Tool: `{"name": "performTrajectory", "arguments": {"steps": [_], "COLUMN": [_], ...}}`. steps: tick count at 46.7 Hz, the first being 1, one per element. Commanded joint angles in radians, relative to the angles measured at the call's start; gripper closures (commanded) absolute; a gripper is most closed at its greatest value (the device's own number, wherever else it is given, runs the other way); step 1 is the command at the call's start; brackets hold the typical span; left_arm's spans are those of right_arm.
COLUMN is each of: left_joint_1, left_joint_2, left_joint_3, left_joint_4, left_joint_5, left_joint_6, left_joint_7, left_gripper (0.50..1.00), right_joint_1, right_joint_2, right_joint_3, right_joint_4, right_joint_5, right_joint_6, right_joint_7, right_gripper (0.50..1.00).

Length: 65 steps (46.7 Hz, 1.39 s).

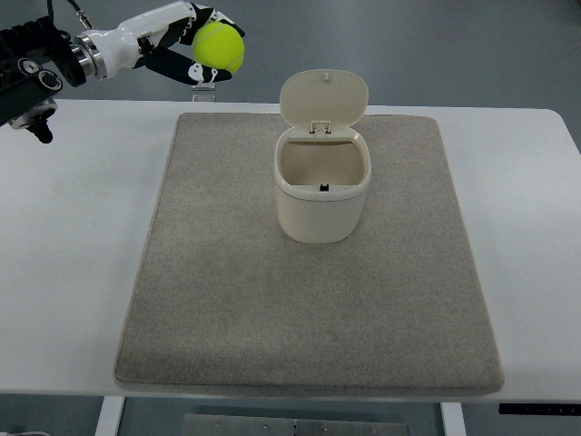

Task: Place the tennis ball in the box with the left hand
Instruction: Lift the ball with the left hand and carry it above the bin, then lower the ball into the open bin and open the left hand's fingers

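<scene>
Left hand (186,50) at eleven o'clock, fingers closed around tennis ball (219,46), raised beyond table (73,209) edge. Box (323,195) upright mid-mat (227,272), lid (324,96) tipped back toward twelve o'clock, interior bare.

The left arm (41,64) runs off the picture's left edge, so its upper part is unseen. The tennis ball (219,47) covers the palm of the left robot hand (186,50); how the far fingers lie behind it cannot be told. The box (323,186) hides its own floor in shadow. The desk (73,227) is cut off at the left and right edges.
</scene>
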Motion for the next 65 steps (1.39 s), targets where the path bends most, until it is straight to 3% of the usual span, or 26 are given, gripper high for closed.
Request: {"name": "performTrajectory", "arguments": {"steps": [1,16,37,65], "left_joint_1": [-0.023,-0.088,-0.14,-0.125], "left_joint_2": [-0.012,-0.074,-0.109,-0.098], "left_joint_3": [-0.03,-0.162,-0.174,-0.126], "left_joint_4": [-0.001,-0.03,-0.208,-0.38], "left_joint_5": [-0.065,-0.076,-0.052,0.244], "left_joint_6": [0.0,-0.012,-0.021,-0.138], "left_joint_7": [0.0,0.0,-0.001,-0.001], "left_gripper": [1.0,1.0,1.0,1.0], "right_joint_1": [-0.001,-0.001,0.001,-0.001], "right_joint_2": [0.0,0.0,0.0,0.0], "right_joint_3": [0.001,0.0,0.0,0.0], "right_joint_4": [0.0,0.0,0.0,0.0], "right_joint_5": [0.0,0.0,0.0,0.0], "right_joint_6": [0.001,0.001,0.001,0.001], "right_joint_7": [0.0,0.0,0.0,0.0], "right_gripper": [0.599,0.599,0.599,0.599]}}
